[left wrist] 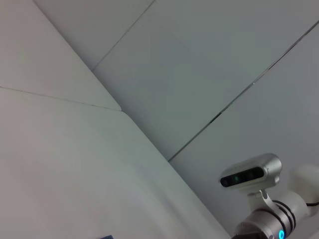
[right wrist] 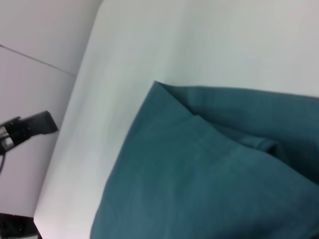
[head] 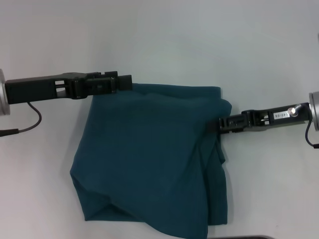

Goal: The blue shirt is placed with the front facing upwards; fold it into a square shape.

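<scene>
The blue shirt (head: 149,159) lies on the white table (head: 164,40), folded into a rough block with its plain teal side up. No lettering shows. Loose layers stick out along its right side and front corner. My left gripper (head: 124,82) reaches in from the left, its tip beside the shirt's far left corner. My right gripper (head: 221,124) comes in from the right and ends over the shirt's right edge. In the right wrist view the blue shirt (right wrist: 214,179) spreads below the camera, and the left gripper (right wrist: 32,125) shows farther off, apart from the cloth.
Bare white table (right wrist: 199,45) surrounds the shirt on the far side and both flanks. A black cable (head: 30,122) hangs from the left arm. The left wrist view shows the white table, wall panels and the right arm's wrist camera (left wrist: 249,174).
</scene>
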You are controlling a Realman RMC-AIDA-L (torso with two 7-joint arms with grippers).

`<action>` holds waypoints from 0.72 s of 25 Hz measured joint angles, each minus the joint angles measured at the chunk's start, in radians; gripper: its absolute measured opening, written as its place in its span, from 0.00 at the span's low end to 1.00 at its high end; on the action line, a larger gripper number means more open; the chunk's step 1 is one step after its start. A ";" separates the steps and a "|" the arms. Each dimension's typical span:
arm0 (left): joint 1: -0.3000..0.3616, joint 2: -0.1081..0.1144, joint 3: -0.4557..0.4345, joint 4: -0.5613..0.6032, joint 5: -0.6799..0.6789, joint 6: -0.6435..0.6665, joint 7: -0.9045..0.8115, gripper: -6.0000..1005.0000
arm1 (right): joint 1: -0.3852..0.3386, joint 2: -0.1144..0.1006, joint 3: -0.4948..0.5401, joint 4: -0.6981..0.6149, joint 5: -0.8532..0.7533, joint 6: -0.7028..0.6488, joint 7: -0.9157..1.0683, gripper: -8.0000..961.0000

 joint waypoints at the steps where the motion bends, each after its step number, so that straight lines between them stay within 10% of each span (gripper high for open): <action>1: 0.000 0.000 0.000 0.000 0.000 0.000 0.000 0.91 | 0.002 0.000 0.000 -0.002 0.007 -0.003 0.000 0.81; 18: -0.023 0.008 0.000 0.048 0.000 -0.027 0.020 0.91 | 0.068 0.005 -0.007 -0.009 0.074 -0.093 0.000 0.80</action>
